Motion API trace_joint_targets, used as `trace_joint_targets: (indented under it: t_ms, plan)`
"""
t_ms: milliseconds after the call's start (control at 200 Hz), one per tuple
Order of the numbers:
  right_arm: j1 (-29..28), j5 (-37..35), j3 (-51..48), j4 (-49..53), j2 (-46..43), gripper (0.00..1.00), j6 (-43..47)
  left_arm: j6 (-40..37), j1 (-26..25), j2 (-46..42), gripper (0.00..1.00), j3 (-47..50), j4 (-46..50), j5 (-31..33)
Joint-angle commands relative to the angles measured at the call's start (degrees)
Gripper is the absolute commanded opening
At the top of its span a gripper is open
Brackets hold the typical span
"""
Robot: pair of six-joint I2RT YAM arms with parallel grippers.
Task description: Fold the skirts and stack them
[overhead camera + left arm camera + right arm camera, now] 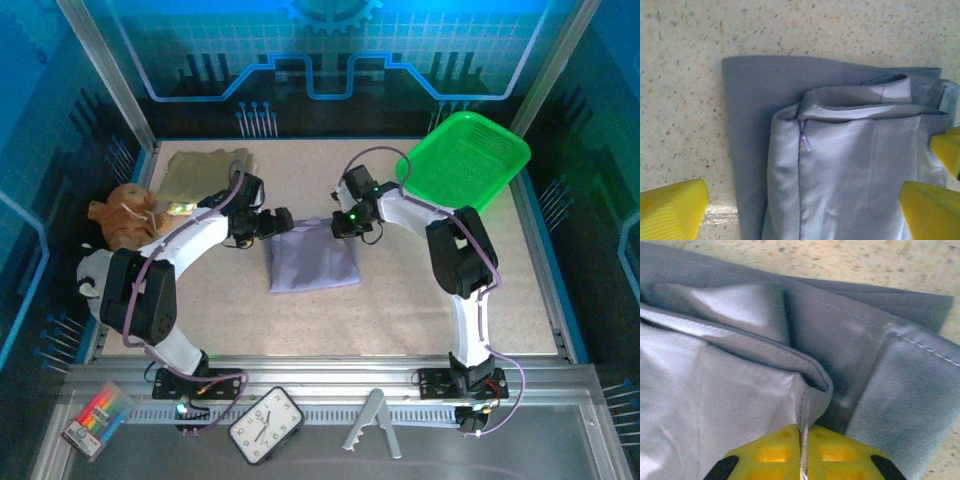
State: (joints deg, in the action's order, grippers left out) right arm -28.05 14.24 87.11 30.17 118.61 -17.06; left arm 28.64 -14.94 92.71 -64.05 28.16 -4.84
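A lavender-grey skirt (312,262) lies folded at the table's middle. Its lining and a small zip pull (806,145) show in the left wrist view. My left gripper (274,222) hovers at the skirt's back left corner, open wide, its yellow fingers (673,210) standing on either side of the cloth (840,170) and holding nothing. My right gripper (341,222) is at the back right corner, shut on a raised fold of the same skirt (750,405); the seam edge runs between its yellow fingertips (765,454). An olive-khaki skirt (205,172) lies flat at the back left.
A green plastic basket (465,158) sits tilted at the back right corner. A brown plush toy (125,215) and a grey-and-white one (92,272) lie along the left edge. On the near rail are a clock (265,425), a marker box (97,420) and a metal stand (372,425).
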Motion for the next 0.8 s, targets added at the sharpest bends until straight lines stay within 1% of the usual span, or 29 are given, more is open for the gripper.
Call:
trace_joint_targets:
  t_ms: [0,40,100,185,230,300,365,435,520,590,645,705,735,795]
  plan:
    - [0.2,7.0,3.0,0.2,-3.6,0.02,0.5,1.5,0.4,-3.6,0.99,1.5,-1.3,-2.2]
    - [0.1,9.6,3.2,-0.7,-4.5,0.0,0.4,1.3,0.4,-4.3,0.99,1.6,-2.0,-3.6]
    - [-0.1,13.7,2.8,-3.7,-5.9,0.0,0.1,1.2,0.4,-5.2,0.99,1.6,-3.2,-5.7]
    - [-0.5,16.4,1.5,-8.6,-7.5,0.0,0.3,0.6,0.4,-6.1,0.99,1.5,-4.3,-6.6]
    - [-0.6,16.5,0.8,-10.8,-7.9,0.0,0.5,0.3,0.5,-6.3,0.99,1.5,-4.4,-5.3]
    - [-0.5,15.7,-0.3,-14.5,-7.5,0.0,0.5,0.6,0.7,-4.9,0.99,1.4,-3.2,-0.3]
    - [0.0,14.4,0.2,-15.7,-5.3,0.0,0.2,0.9,1.0,-1.9,0.97,1.0,-1.6,4.3]
    - [0.7,13.0,2.3,-15.4,-1.1,0.0,-0.3,0.3,1.5,2.7,0.92,0.6,-2.1,5.5]
    - [2.0,12.3,7.4,-13.2,5.7,0.0,-1.8,0.2,2.0,8.8,0.78,-1.3,-2.4,6.2]
    - [3.0,11.4,14.3,-7.9,11.4,0.0,-2.4,0.9,2.4,12.4,0.66,-3.2,-1.7,6.2]
    - [3.6,12.0,18.6,-4.7,14.3,0.05,-2.7,2.0,2.5,13.9,0.59,-3.6,-1.3,6.7]
    - [3.9,11.8,20.9,-2.6,16.1,0.13,-2.8,3.4,2.7,13.5,0.57,-3.3,-1.0,7.1]
    - [4.0,11.1,21.3,-1.9,15.9,0.15,-2.4,3.9,2.8,12.8,0.57,-2.9,-1.0,7.2]
    - [3.7,6.9,20.9,-0.3,15.0,0.19,-1.6,4.6,2.9,10.5,0.61,-1.5,-1.3,6.7]
